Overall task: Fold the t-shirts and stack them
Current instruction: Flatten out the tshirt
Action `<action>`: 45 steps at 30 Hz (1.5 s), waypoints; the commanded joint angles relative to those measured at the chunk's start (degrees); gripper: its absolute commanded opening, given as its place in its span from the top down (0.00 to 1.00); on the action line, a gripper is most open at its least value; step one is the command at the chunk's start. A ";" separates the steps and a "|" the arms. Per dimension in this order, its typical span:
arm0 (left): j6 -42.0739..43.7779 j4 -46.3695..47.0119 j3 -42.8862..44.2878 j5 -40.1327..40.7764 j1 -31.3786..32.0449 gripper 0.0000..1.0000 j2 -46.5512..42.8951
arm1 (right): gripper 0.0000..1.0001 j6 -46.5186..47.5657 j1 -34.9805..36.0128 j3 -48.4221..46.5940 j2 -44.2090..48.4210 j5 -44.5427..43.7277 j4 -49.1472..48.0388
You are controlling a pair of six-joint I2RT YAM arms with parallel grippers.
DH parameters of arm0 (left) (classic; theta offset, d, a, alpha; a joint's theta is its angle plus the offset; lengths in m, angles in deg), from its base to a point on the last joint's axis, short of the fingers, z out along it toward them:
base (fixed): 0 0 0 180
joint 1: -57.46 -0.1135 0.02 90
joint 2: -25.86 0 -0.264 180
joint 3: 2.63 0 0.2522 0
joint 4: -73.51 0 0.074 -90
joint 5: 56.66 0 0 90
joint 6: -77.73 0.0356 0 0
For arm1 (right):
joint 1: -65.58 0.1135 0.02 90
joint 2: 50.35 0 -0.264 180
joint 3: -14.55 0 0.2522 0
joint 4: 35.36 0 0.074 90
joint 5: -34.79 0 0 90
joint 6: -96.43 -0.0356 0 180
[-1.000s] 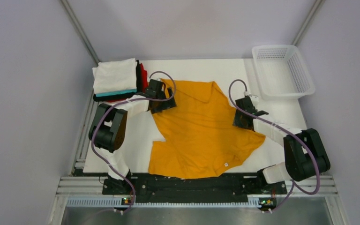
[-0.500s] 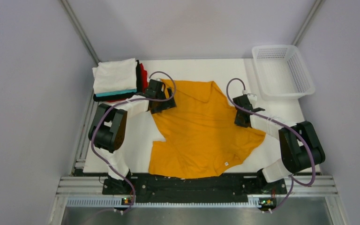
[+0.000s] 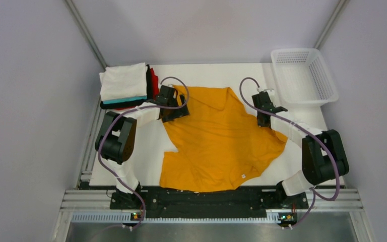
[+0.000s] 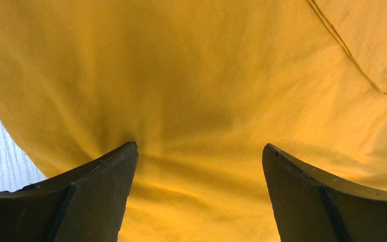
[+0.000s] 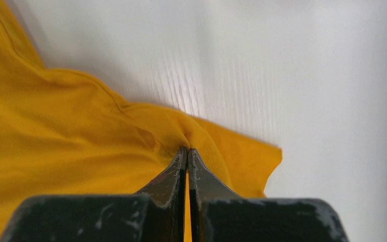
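Note:
The orange-yellow t-shirt (image 3: 221, 143) lies crumpled on the white table, its small white tag (image 3: 242, 176) near the front. My left gripper (image 3: 174, 107) is open over the shirt's far left part; in the left wrist view its gripper (image 4: 199, 148) has both fingers spread over yellow cloth (image 4: 191, 80). My right gripper (image 3: 262, 118) is shut on the shirt's right edge; in the right wrist view the gripper (image 5: 187, 149) pinches a fold of yellow cloth (image 5: 80, 146). A stack of folded shirts (image 3: 125, 85), white on top with teal, black and red below, sits at the far left.
A white plastic mesh basket (image 3: 304, 76) stands at the far right corner. Grey walls enclose the table (image 3: 275, 152) on three sides. The arm bases and a black rail run along the near edge.
My right gripper has moved away and to the right, pulling the shirt's right edge outward with it. The left gripper has stayed in place.

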 commanded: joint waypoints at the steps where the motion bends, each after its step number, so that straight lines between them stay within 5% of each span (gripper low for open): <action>1: 1.32 -4.02 -1.86 1.35 -0.66 0.01 -0.48 | 1.00 14.31 -2.82 -6.98 -4.05 -1.52 -8.74; 4: 1.43 -3.87 -2.11 1.36 -0.66 0.01 -0.54 | 1.00 18.52 -5.27 -10.47 -8.89 -3.11 -13.11; 6: 1.50 -3.79 -2.19 1.44 -0.69 0.01 -0.61 | 0.91 20.64 -5.41 -12.17 -12.29 -7.06 -16.27; 9: 1.59 -3.92 -2.20 1.40 -0.68 0.01 -0.64 | 0.49 18.11 -5.33 -17.61 -16.42 -9.69 -11.58; 10: 1.59 -3.92 -2.19 1.44 -0.63 0.01 -0.62 | 0.43 17.00 -5.21 -18.53 -16.62 -9.71 -10.18; 17: 1.26 -3.83 -1.85 -0.09 -0.69 0.01 -1.07 | 0.33 13.45 1.01 -13.24 -6.21 -6.46 -10.24; 21: 1.15 -4.03 -1.30 -1.04 -0.58 0.01 -2.92 | 0.02 3.21 4.57 -7.05 2.29 4.66 -8.14; 29: 4.86 -4.19 9.01 -5.66 -0.70 0.01 0.97 | 0.01 -18.75 10.35 18.32 18.05 33.15 -23.78; 36: 3.73 -9.60 19.17 -3.77 -1.62 0.02 11.29 | 0.01 -25.89 12.35 23.20 16.14 23.05 -18.04; 45: -1.47 -8.17 4.97 -6.28 -1.62 0.04 6.27 | 0.01 -20.29 1.48 16.73 3.25 24.23 -22.11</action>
